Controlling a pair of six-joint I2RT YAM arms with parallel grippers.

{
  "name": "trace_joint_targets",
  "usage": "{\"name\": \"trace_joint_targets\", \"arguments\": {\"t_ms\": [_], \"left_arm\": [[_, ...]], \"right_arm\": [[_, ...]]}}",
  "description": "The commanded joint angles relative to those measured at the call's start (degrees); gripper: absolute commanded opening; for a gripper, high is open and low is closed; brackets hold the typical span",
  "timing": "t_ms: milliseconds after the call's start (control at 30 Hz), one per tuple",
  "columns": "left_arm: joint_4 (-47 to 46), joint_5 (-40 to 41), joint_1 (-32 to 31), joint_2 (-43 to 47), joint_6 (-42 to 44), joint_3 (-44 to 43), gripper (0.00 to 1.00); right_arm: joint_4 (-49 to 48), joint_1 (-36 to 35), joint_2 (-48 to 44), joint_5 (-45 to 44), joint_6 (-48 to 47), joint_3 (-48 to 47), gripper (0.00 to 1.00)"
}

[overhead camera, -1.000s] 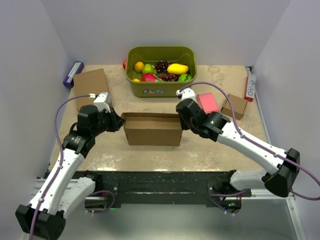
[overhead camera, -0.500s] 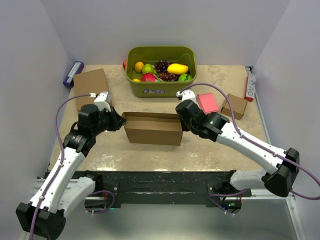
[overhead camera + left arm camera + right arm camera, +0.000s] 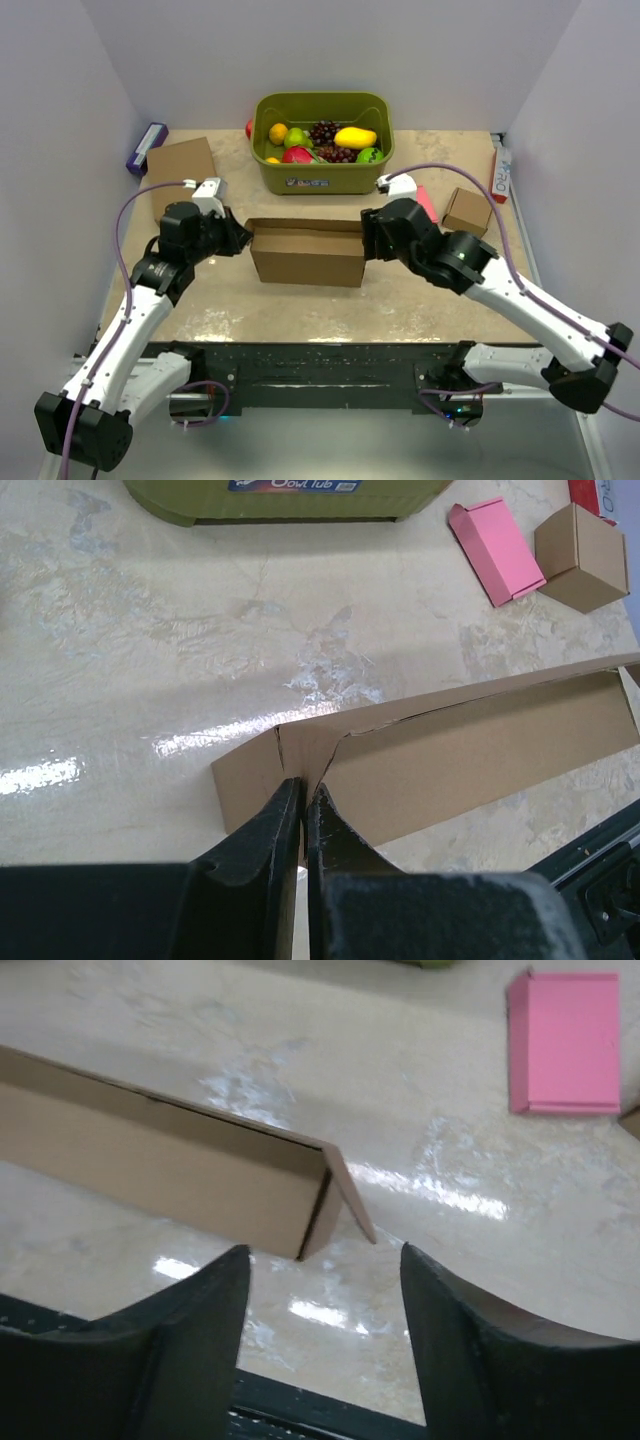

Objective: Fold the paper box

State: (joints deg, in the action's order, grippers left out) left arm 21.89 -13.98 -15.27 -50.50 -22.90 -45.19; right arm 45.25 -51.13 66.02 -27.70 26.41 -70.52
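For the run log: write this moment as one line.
left pincer: shut on paper box left-end flap | right pincer: open, holds nothing, by box's right end | box: top open

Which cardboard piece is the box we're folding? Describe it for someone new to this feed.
Find the green fruit tub at the far side of the table; just in front of it, near the middle, sits the paper box. Unlike the flat cardboard sheet far left and the small cube at right, it is a long, open-topped trough.
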Motion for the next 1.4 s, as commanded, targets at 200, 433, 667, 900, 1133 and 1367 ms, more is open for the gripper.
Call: {"name": "trace_joint_targets", "arguments": {"t_ms": [200, 433, 667, 900, 1133, 1367], "left_arm": [[-0.88, -1.67, -0.20, -0.74, 0.66, -1.83, 0.04], [-0.71, -1.93, -0.20, -1.27, 1.10, -1.92, 0.04], [-0.88, -2.37, -0.20, -1.88, 1.19, -2.18, 0.04], [-0.53, -2.46, -0.20, -1.88, 1.36, -2.45, 0.03], [-0.44, -2.46, -0.20, -1.62, 1.27, -2.71, 0.02], [-2.11, -4.48, -0.20, -1.71, -1.62, -4.12, 0.03]], "right_arm": [[-16.86, -11.44, 1.10, 8.98, -4.88, -4.89, 0.49], [-24.42, -12.15, 9.12, 10.21, -7.34, -5.24, 0.41], [-28.11, -12.15, 13.60, 8.99, -7.96, -2.96, 0.33], [-30.75, -12.06, 17.90, 1.70, -8.84, 0.12, 0.29], [-30.76, -12.06, 20.29, -3.32, -8.75, 2.14, 0.28], [-27.33, -12.06, 22.04, -3.59, -7.43, 1.61, 0.28]]}}
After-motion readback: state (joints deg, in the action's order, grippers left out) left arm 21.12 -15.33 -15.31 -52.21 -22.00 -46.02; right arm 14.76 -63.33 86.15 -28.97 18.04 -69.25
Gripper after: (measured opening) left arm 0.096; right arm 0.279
